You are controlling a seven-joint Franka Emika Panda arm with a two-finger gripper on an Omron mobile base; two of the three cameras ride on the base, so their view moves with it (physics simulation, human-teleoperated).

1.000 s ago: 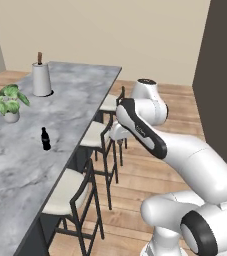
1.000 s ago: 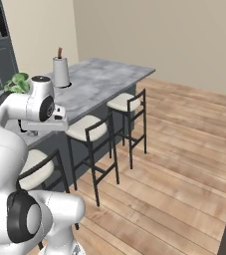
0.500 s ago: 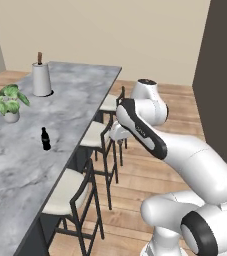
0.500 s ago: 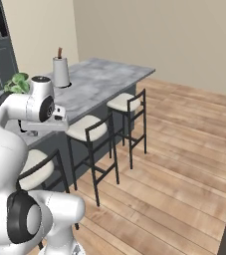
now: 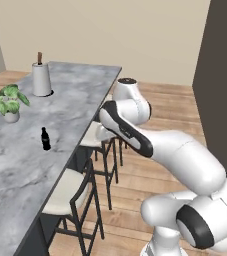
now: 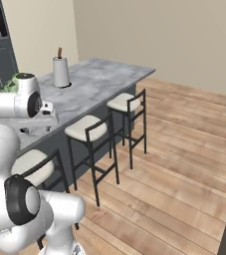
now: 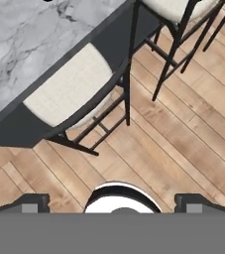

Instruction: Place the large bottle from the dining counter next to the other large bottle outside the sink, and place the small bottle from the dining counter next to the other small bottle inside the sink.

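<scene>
Presently, by item:
Gripper [image 7: 112, 201]: jaws spread wide with nothing between them, pointing down over the wood floor [image 7: 183, 144] and a cream-seated stool [image 7: 72, 87] at the counter's edge.
Dining counter [image 5: 15, 165]: long marbled top on a dark base, stools tucked along its near side.
Small bottle [image 5: 45, 139]: dark, upright on the counter, well apart from the arm.
Potted plant [image 5: 9, 102]: on the counter beyond the bottle, near the far edge.
Paper towel roll [image 5: 41, 78]: upright on its holder toward the counter's far end.
Large bottle: cannot tell where it stands.
</scene>
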